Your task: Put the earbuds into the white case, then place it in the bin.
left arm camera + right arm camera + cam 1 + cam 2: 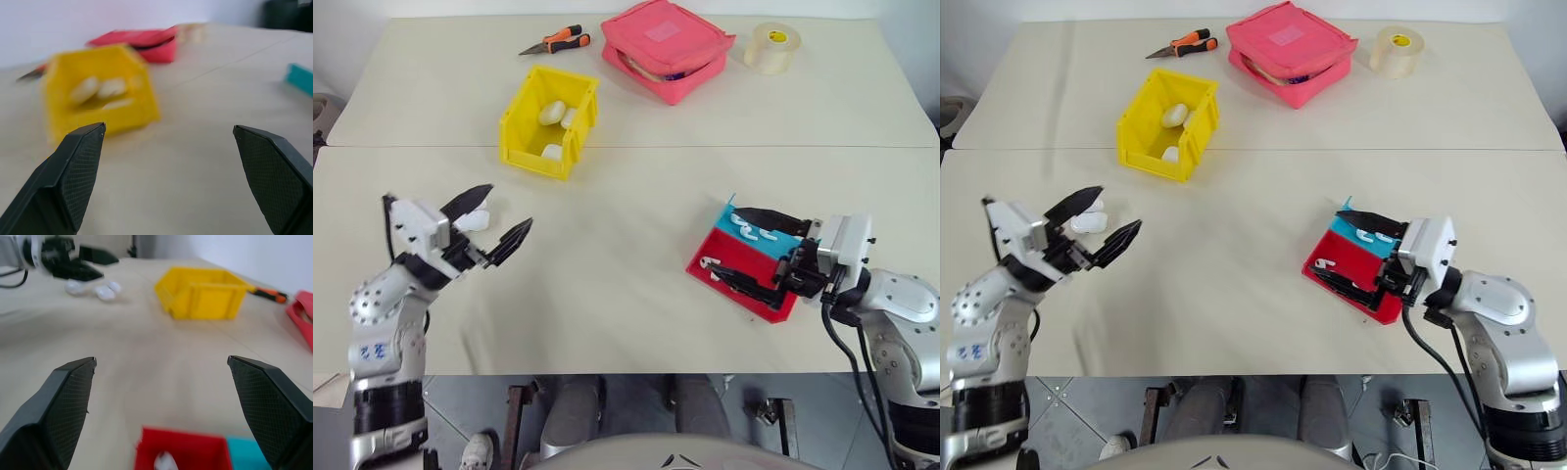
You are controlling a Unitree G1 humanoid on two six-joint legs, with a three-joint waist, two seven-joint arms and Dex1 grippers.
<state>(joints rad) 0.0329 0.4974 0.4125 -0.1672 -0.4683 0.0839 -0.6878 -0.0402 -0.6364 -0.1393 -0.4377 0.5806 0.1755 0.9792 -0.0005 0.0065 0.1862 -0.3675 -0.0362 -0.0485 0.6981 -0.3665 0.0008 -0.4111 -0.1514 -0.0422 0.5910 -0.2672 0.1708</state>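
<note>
While my left gripper (499, 217) hangs above the table (626, 284) at about 8 o'clock in the head view, its two black fingers stand wide apart and hold nothing. A white case (1089, 221) lies on the table just behind those fingers, partly hidden by the upper one; the right wrist view shows two white rounded shapes there, side by side.

At 11 o'clock stands the yellow bin (524, 122), well apart from both of my grippers. Three white cases (552, 112) rest inside it.

Beyond the bin, at 12 o'clock, lie orange-handled pliers (556, 41), a pink zip pouch (668, 47) and a roll of tape (771, 47).

At 4 o'clock sits the red-and-blue tray (773, 304). The earbuds (744, 229) lie in it: some on the blue section, two (707, 262) on the red section.

My right gripper (732, 245) hovers over this tray, fingers spread to full width, one over each end of the tray, nothing between them.
</note>
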